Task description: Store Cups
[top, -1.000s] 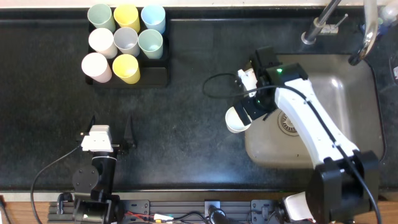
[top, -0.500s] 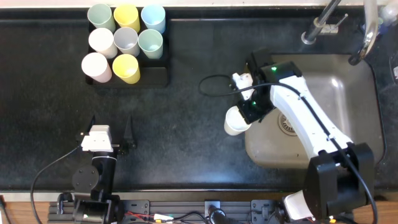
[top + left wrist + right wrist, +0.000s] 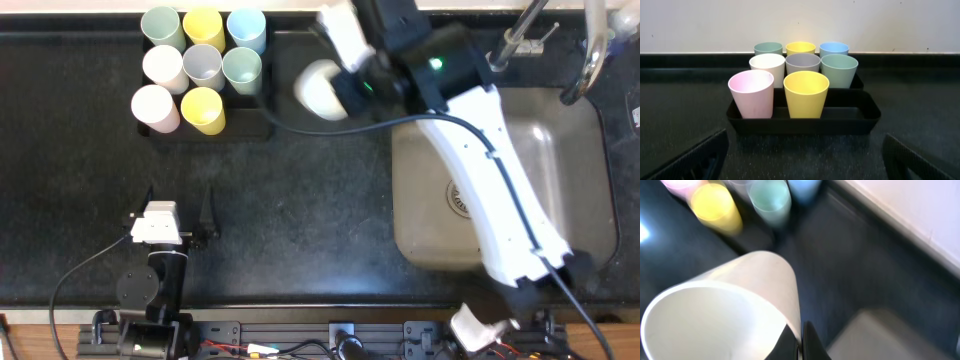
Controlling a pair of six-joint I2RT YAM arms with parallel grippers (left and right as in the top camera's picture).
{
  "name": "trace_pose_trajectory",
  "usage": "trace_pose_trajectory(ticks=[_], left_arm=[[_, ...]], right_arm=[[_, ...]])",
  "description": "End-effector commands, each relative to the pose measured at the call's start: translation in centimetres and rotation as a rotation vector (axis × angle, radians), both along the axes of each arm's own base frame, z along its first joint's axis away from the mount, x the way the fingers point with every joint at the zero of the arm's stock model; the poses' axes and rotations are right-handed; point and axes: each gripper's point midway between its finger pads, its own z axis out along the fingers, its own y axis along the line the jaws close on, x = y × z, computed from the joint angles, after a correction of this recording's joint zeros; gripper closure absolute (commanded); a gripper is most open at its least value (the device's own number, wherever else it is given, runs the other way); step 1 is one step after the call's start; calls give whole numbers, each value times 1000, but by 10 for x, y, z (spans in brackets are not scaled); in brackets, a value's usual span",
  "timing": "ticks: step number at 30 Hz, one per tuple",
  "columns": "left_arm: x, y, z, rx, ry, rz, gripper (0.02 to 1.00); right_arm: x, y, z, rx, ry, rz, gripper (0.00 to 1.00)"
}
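Top view: the right tool point(image 3: 350, 85) is clamped on a white cup point(image 3: 318, 88), held above the tabletop point(image 3: 300, 200) near the black tray point(image 3: 250, 125). The left tool point(image 3: 180, 207) sits spread open.

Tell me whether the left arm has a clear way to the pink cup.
Probably yes: the left gripper is open and empty, facing the tray, with bare counter between it and the pink cup at the tray's near corner.

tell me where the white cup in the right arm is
Top view: the white cup is in the right gripper, lifted between the tray and the sink.
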Motion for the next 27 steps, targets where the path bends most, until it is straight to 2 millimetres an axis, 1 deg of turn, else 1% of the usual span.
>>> trace_pose_trajectory(ticks=[1, 3, 8, 10, 14, 21, 27], left_arm=[[0, -1, 1, 17, -6, -8, 20], [0, -1, 1, 17, -6, -8, 20], [0, -1, 1, 17, -6, -8, 20], [0, -1, 1, 17, -6, -8, 20], [0, -1, 1, 17, -6, -8, 20], [0, -1, 1, 17, -6, -8, 20], [0, -1, 1, 17, -6, -8, 20]], right_arm=[[31, 68, -9, 3, -43, 69, 958], [40, 89, -20, 0, -56, 88, 958], [50, 116, -65, -52, -27, 109, 958], [54, 121, -78, -77, -28, 107, 956], [54, 128, -97, -103, -9, 122, 958], [47, 139, -120, -148, 19, 179, 956], [39, 141, -137, -190, 50, 216, 958]])
